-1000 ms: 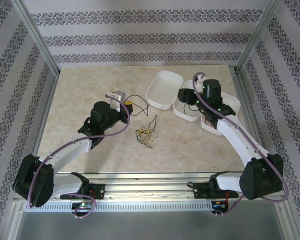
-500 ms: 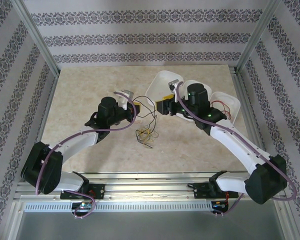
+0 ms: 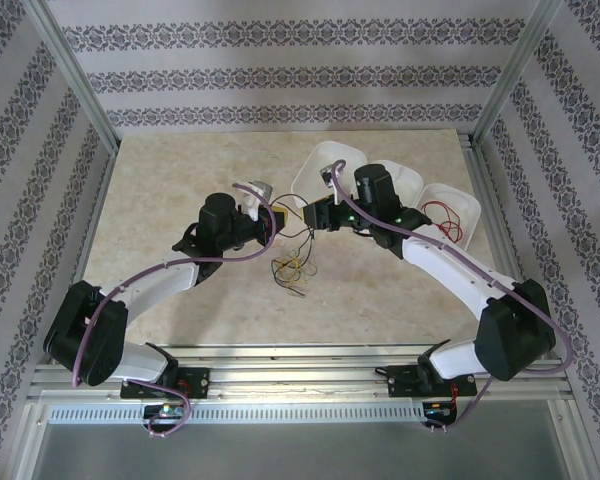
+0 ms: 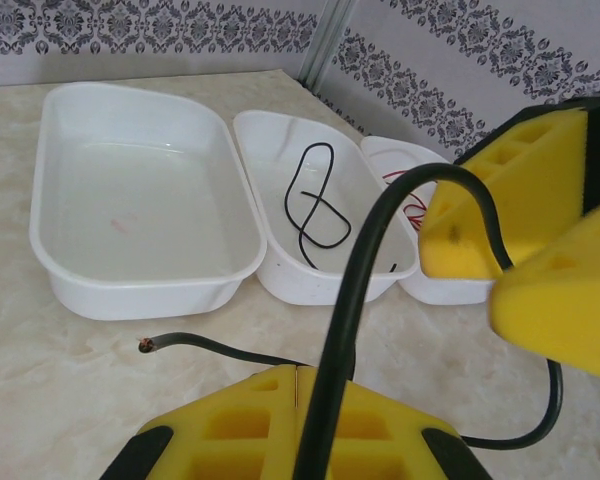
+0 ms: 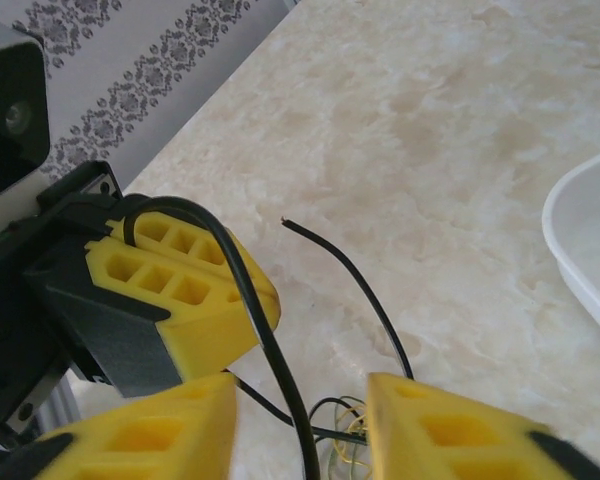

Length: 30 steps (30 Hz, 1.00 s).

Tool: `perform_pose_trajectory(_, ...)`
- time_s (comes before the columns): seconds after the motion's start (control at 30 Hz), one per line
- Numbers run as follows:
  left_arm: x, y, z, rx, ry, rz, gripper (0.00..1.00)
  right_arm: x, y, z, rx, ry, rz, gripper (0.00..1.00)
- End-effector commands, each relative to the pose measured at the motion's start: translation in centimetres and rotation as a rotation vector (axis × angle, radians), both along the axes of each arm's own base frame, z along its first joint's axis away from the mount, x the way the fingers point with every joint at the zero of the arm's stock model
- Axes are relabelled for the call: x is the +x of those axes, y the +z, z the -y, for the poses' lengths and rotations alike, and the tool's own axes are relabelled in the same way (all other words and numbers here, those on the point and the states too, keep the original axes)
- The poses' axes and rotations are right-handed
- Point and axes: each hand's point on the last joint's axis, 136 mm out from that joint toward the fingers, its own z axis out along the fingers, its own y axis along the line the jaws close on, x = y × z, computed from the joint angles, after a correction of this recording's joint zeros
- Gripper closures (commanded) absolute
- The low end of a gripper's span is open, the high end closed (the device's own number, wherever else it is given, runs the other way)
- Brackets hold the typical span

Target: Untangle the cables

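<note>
My left gripper [image 3: 271,222] is shut on a black cable [image 4: 360,260], whose bare end [image 4: 145,345] sticks out to the left of the closed yellow fingertips [image 4: 302,385]. The cable arches up over the left fingers [image 5: 180,290] and passes down between the fingers of my right gripper [image 5: 300,420], which stands open around it. The right gripper [image 3: 315,215] sits just right of the left one. A small yellow/olive tangle [image 3: 292,268] with black strands lies on the table below both grippers. A second black cable [image 4: 315,200] lies in the middle tray, a red cable [image 3: 440,215] in the right tray.
Three white trays stand in a row at the back right: an empty left one [image 4: 140,290], the middle one [image 4: 380,280], and the right one [image 3: 465,200]. Metal frame posts and patterned walls close the marble table on three sides.
My right arm has swung left from over the trays to beside the left gripper, its jaws narrowing around the black cable. The left gripper has shifted slightly right, still shut.
</note>
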Motion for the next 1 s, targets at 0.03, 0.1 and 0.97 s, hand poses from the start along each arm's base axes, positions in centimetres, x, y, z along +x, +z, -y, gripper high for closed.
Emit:
perform_pose_trajectory(0.03,-0.1,2.5,0.6,-0.038,-0.021,0.067,1.00,0.1,1.9,-1.2,0.045,0.029,0.029,0.79)
perform_pose_trajectory(0.1,-0.1,2.5,0.6,-0.039,-0.020,0.064,0.96,0.1,2.0,-1.3,0.050,0.026,0.031,0.94)
perform_pose_trajectory(0.97,-0.6,2.7,-4.6,0.049,0.221,0.123,0.01,3.2,2.3,20.1,0.118,-0.816,-0.078,1.00)
